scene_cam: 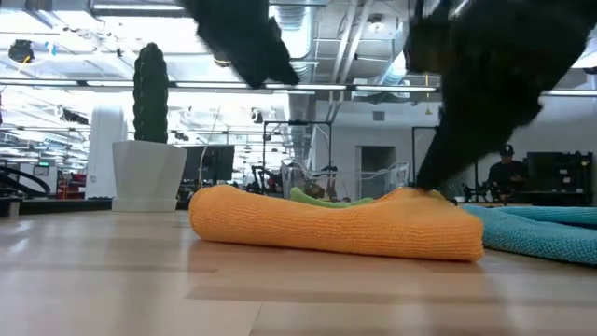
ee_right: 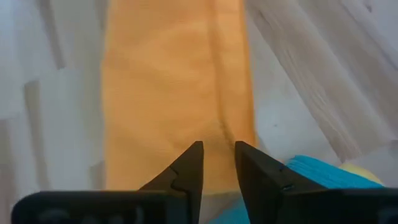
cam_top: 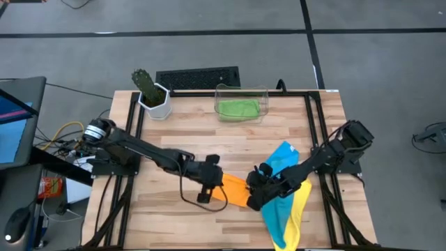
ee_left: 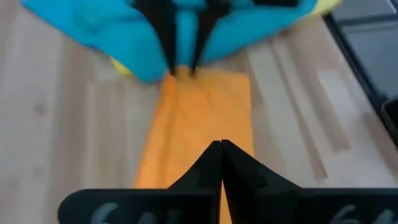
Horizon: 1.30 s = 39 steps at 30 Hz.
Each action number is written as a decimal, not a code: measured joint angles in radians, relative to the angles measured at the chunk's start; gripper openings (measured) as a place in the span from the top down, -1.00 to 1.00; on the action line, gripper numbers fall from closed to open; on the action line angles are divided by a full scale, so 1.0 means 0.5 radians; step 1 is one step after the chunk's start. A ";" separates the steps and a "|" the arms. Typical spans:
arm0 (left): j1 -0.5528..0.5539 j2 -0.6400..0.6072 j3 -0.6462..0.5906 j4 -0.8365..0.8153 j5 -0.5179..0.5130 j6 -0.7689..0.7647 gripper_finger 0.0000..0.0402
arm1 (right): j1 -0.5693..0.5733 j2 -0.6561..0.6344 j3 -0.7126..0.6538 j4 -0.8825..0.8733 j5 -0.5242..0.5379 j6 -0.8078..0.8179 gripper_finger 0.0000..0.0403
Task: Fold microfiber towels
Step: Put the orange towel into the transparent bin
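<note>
You are looking at both arms meeting over the orange towel point(cam_top: 235, 191), which is lying folded into a long strip on the wooden bench point(cam_top: 209, 136), near its front edge. Your left end effector point(cam_top: 213, 188) is sitting at the strip's left end, and in its wrist view its two fingers point(ee_left: 208, 165) are pressing tip to tip, clenched with nothing between them, well above the orange cloth. Your right end effector point(cam_top: 255, 189) is working at the opposite end of the strip; in its own wrist view its fingers point(ee_right: 188, 167) are standing slightly parted over the towel's edge, and from the left wrist view their tips are reaching down onto the orange cloth, though you cannot tell whether they are actually pinching it. The blue towel point(cam_top: 282, 185) and the yellow towel point(cam_top: 298, 209) are lying rumpled together under the right arm, just beside the orange strip and trailing toward the bench's front right corner. The green towel point(cam_top: 237, 108) is resting inside the clear plastic bin point(cam_top: 263, 94) at the back of the bench, beside a potted cactus point(cam_top: 149, 90).
</note>
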 joint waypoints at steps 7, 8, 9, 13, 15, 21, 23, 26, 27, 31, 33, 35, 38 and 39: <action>-0.033 0.199 -0.199 0.354 -0.086 -0.030 1.00 | -0.109 0.000 -0.270 0.307 -0.144 0.079 0.44; -0.026 0.240 -0.200 0.363 -0.103 -0.024 1.00 | -0.123 0.000 -0.280 0.311 -0.160 0.084 0.44; -0.013 0.286 -0.199 0.396 -0.104 -0.017 1.00 | -0.136 0.000 -0.282 0.300 -0.164 0.085 0.44; 0.034 0.413 -0.186 0.440 -0.074 -0.038 1.00 | -0.179 -0.145 -0.255 0.275 -0.196 0.126 0.44; 0.056 0.449 -0.197 0.376 -0.072 -0.088 1.00 | -0.179 -0.264 -0.242 0.264 -0.248 0.244 0.44; 0.113 0.489 -0.217 0.401 -0.069 -0.180 1.00 | -0.102 -0.522 -0.241 0.159 -0.354 1.041 0.43; 0.124 0.488 -0.244 0.435 -0.066 -0.196 1.00 | -0.058 -0.533 -0.239 0.096 -0.363 1.176 0.40; 0.142 0.484 -0.289 0.448 -0.043 -0.319 1.00 | 0.007 -0.506 -0.245 -0.055 -0.384 1.365 0.31; 0.144 0.482 -0.309 0.460 -0.029 -0.384 1.00 | 0.030 -0.470 -0.243 -0.029 -0.396 1.410 0.27; 0.132 0.480 -0.391 0.538 -0.033 -0.551 1.00 | 0.070 -0.309 -0.239 0.081 -0.516 1.543 0.10; 0.124 0.481 -0.417 0.586 -0.024 -0.602 1.00 | 0.064 -0.224 -0.213 0.127 -0.535 1.621 0.01; 0.113 0.481 -0.431 0.611 -0.009 -0.658 1.00 | 0.053 -0.127 -0.146 0.182 -0.522 1.694 -0.06; 0.103 0.483 -0.437 0.617 -0.017 -0.727 1.00 | 0.019 -0.008 -0.044 0.165 -0.523 1.710 -0.11; 0.100 0.483 -0.439 0.620 -0.015 -0.741 1.00 | 0.006 0.044 -0.005 0.170 -0.523 1.711 -0.11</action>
